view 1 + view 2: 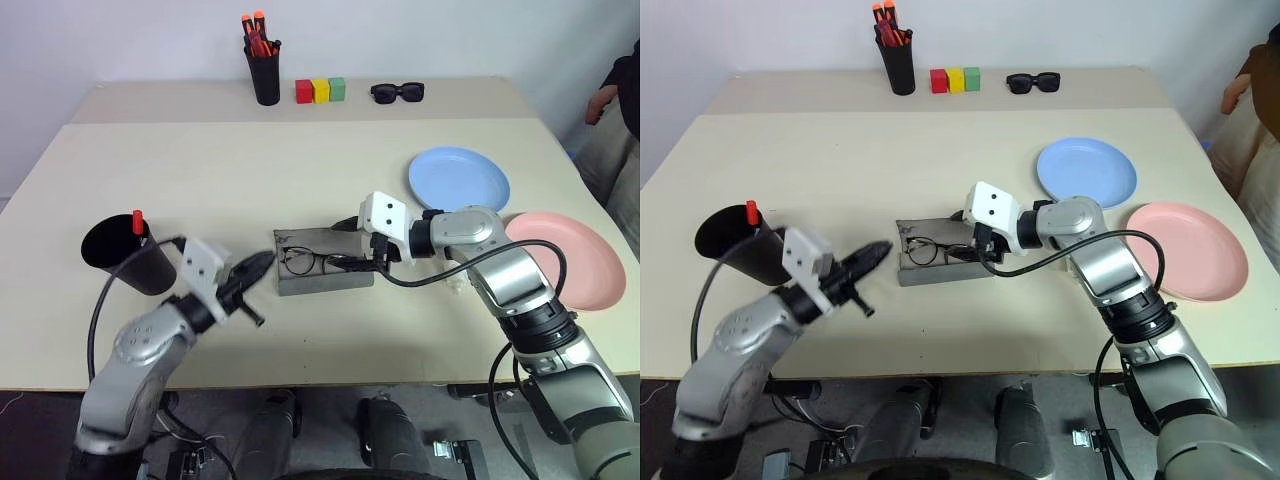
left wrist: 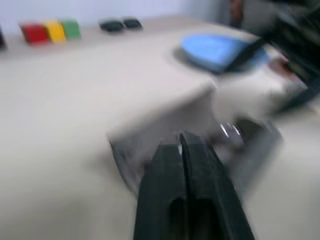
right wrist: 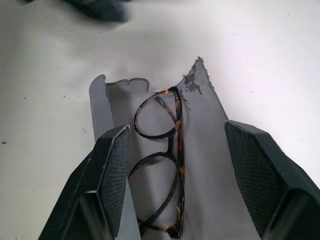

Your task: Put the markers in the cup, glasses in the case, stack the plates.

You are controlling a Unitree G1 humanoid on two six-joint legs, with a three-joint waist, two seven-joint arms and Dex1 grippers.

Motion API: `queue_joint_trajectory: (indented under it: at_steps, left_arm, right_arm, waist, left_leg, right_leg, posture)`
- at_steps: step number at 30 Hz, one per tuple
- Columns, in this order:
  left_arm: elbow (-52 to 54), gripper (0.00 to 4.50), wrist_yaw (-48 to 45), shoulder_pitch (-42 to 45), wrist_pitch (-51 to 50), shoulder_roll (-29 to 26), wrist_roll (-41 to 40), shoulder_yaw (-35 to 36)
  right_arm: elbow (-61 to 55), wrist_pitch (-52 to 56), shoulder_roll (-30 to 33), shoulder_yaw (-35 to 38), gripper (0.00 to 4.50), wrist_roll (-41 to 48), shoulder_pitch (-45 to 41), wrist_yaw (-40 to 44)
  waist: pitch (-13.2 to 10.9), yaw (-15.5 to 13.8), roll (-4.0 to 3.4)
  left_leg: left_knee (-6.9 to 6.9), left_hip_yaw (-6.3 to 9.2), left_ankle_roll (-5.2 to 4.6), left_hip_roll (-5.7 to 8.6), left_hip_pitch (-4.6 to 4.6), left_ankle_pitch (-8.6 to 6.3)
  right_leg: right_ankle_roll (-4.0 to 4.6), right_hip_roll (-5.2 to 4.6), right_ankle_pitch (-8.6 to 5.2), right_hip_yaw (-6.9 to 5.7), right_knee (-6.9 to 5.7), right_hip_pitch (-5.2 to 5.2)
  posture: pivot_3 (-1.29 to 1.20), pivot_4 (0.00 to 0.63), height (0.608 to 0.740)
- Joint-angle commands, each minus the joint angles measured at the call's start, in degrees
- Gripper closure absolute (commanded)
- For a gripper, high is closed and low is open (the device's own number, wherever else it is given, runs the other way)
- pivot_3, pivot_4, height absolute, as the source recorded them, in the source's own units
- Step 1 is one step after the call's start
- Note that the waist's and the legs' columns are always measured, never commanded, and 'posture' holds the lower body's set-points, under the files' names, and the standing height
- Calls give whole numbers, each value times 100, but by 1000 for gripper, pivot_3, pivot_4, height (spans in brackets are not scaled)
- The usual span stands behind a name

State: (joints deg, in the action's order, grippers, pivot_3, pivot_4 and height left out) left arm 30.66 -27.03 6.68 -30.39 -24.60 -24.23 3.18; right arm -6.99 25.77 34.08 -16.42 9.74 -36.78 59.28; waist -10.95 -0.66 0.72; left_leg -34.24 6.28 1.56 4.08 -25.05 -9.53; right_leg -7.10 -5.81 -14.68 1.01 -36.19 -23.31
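Note:
The wire-framed glasses (image 1: pixel 303 262) lie inside the open grey case (image 1: pixel 325 281) at the middle of the table. My right gripper (image 1: pixel 350 246) is open over the case's right end, and its fingers (image 3: pixel 116 170) straddle the case (image 3: pixel 205 150) and the glasses (image 3: pixel 170 142) without touching them. My left gripper (image 1: pixel 262 263) is shut and empty, pointing at the case's left end. Its fingers (image 2: pixel 182 150) are pressed together. The wide black cup (image 1: pixel 125 255) stands at the left with a red marker (image 1: pixel 138 220) in it. The blue plate (image 1: pixel 458 178) and pink plate (image 1: pixel 565 258) lie side by side at the right.
At the back of the table stand a tall black cup of orange-capped markers (image 1: pixel 264 70), red, yellow and green blocks (image 1: pixel 320 90) and black sunglasses (image 1: pixel 397 92). A person (image 1: pixel 618 90) is at the far right edge.

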Motion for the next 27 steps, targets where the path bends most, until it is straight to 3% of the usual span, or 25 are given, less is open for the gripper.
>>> queue_joint_trajectory:
  at_steps: [1, 7, 13, 19, 27]
  left_arm:
    - [-431, 4457, 467, 914, -693, 91, 170, -195]
    - [-1819, 4457, 1033, 2721, -2318, 426, 189, -290]
    - [-2661, 4457, 877, 3608, -3391, 393, 173, -485]
    - [-2738, 4457, 405, 3645, -3674, 232, 136, -664]
    - [-1432, 4457, -530, 2815, -3314, -803, 142, -1241]
  right_arm:
    - [-409, 61, 150, 314, 1464, 103, 127, -78]
    - [-806, 231, 340, 557, 1464, 158, 522, -218]
    - [-1292, 354, 724, 1054, 1464, 363, 967, -234]
    - [-1517, 376, 1057, 1443, 1464, 458, 1357, -307]
    - [-1366, 303, 1103, 1432, 1464, 389, 1385, -452]
  waist:
    - [0, -1, 0]
    - [-2, 17, 4]
    - [-3, 43, 5]
    - [-3, 47, 5]
    - [-3, 149, 3]
  left_leg:
    - [0, 0, 0, 1, 0, 1]
    - [-2, 2, 3, 2, 0, 4]
    - [0, 2, 5, 2, 0, 5]
    - [-1, 2, 7, 0, 0, 6]
    - [3, 4, 8, -5, 1, 5]
  right_leg:
    - [-1, 1, 0, -1, 0, 0]
    - [-18, 15, 9, -1, -3, 2]
    - [-22, 16, 11, -1, -5, 1]
    - [-22, 16, 12, 0, -5, 1]
    - [-20, 14, 11, 8, -5, -1]
  posture:
    - [0, 150, 740]
    - [0, 150, 740]
    - [0, 150, 740]
    - [0, 150, 740]
    - [0, 150, 740]
